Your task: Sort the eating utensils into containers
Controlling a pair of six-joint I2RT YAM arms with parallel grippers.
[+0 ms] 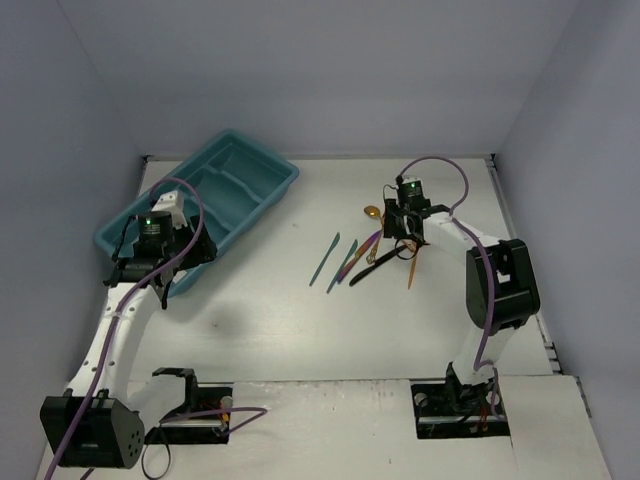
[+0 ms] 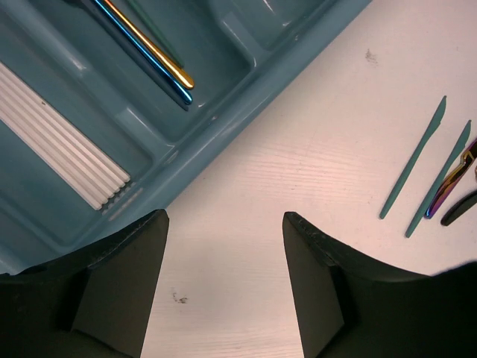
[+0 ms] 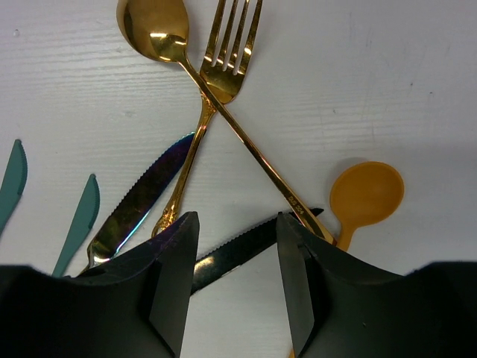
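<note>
The teal tray point(image 1: 268, 172) is set at an angle on the far left of the worktop point(image 1: 300, 330). In one of its long compartments a gold handle point(image 2: 151, 50) and a blue handle point(image 2: 140, 52) are laid side by side, touching. A white ribbed strip point(image 2: 63, 142) is seen in the neighbouring compartment (whether it is part of the tray or a loose bundle cannot be told).

The left gripper point(image 2: 223, 224) is held over bare worktop just beside the tray's near rim. Its jaws are spread wide and nothing is held between them.

The remaining utensils are gathered right of centre, well apart from the tray. Two teal knives point(image 1: 325, 260) are laid nearly parallel at the left of the group, with an iridescent knife point(image 3: 141, 201) just beside them. A gold spoon point(image 3: 156, 30) and a gold fork point(image 3: 235, 45) are crossed at their necks, and an orange spoon point(image 3: 365, 194) is placed to the right of them.

The right gripper point(image 3: 235, 224) is lowered over this pile. Its jaws are parted to a moderate gap, and the serrated blade of a black knife point(image 3: 238, 250) is seen lying across that gap. The gold spoon's handle runs under the right-hand finger point(image 3: 305, 283). Nothing appears to be clamped.
</note>
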